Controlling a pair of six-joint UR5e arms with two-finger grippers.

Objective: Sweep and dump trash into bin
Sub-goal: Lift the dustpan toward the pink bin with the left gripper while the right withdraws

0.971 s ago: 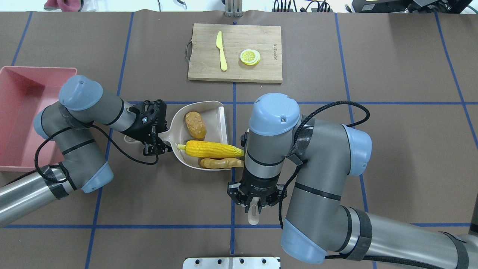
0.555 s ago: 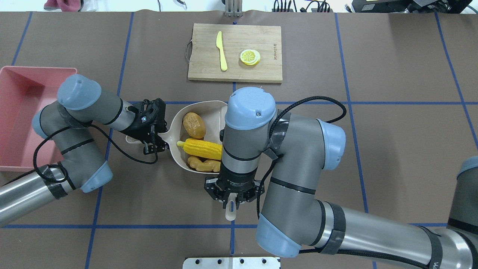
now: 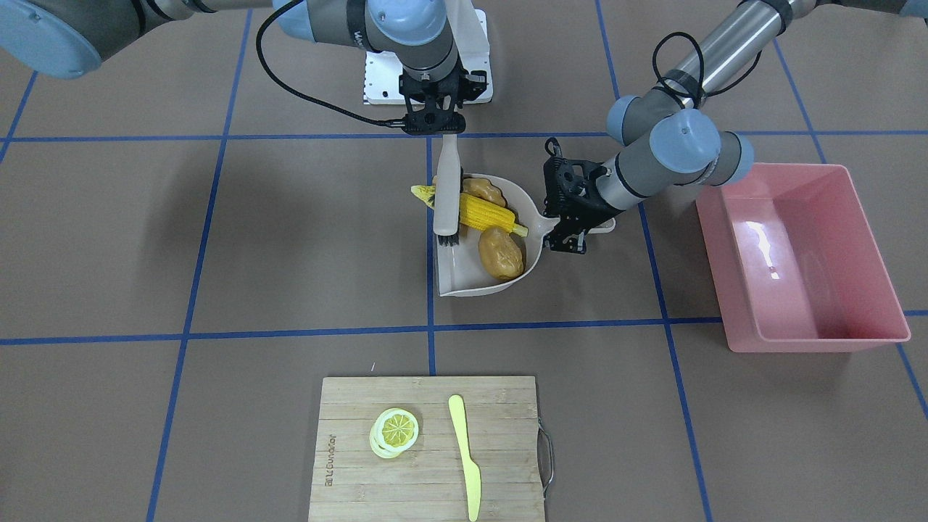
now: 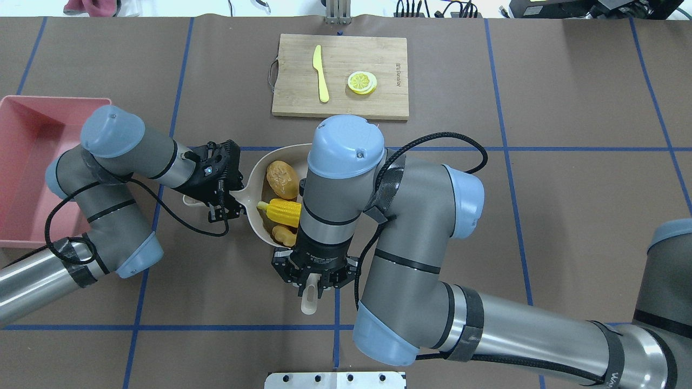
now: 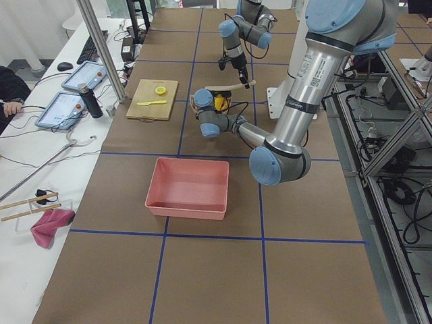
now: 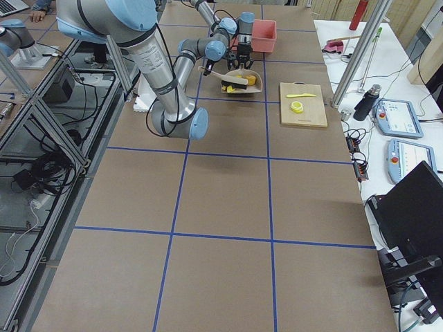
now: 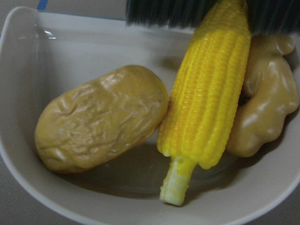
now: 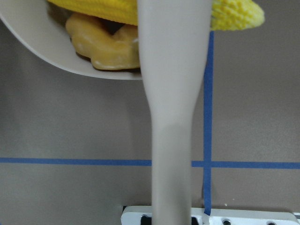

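Observation:
The beige dustpan (image 3: pixel 471 279) holds the brown potato (image 3: pixel 500 254), the yellow corn cob (image 3: pixel 482 210) and the tan ginger root (image 3: pixel 484 190). My left gripper (image 4: pixel 224 197) is shut on the dustpan's handle. My right gripper (image 4: pixel 311 283) is shut on the beige brush (image 3: pixel 447 196), whose dark bristles rest on the corn at the pan's open side. The left wrist view shows potato (image 7: pixel 101 117), corn (image 7: pixel 211 103) and ginger (image 7: pixel 267 108) close together. The pink bin (image 4: pixel 32 135) stands empty at the table's left edge, behind my left arm.
A wooden cutting board (image 4: pixel 340 75) lies at the far middle with a pale yellow knife (image 4: pixel 321 73) and a lemon slice (image 4: pixel 362 82) on it. My right arm's wrist hangs over the pan's right half in the overhead view.
My right arm has swept the brush to the left, pushing the ginger deeper into the dustpan. The left gripper and the pan have hardly moved.

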